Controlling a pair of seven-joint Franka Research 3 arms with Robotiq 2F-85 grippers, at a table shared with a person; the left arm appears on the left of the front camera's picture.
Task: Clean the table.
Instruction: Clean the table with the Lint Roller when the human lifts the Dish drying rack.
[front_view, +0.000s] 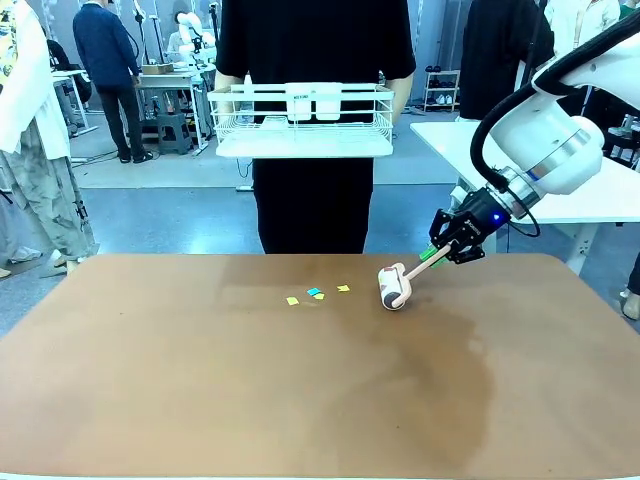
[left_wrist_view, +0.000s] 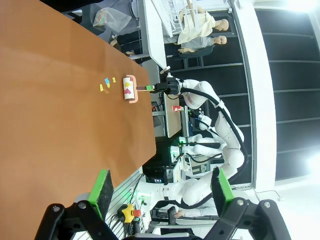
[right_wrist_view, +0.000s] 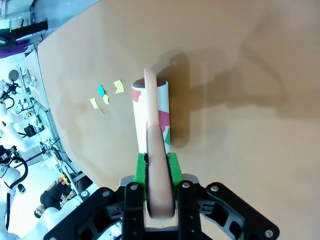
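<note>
The reddish-brown table carries a few small yellow and blue paper scraps near its far middle. A lint roller with a white, red-patched roll and a pink handle rests its roll on the table just right of the scraps. My right gripper is shut on the roller's handle; the roll lies ahead of the fingers, with the scraps beyond it to the left. My left gripper hangs open above the table's near edge, holding nothing, far from the roller.
A person in black stands at the far side holding a white wire basket above the table's far edge. A white-topped table stands behind at the right. Other people and workbenches are farther back at the left.
</note>
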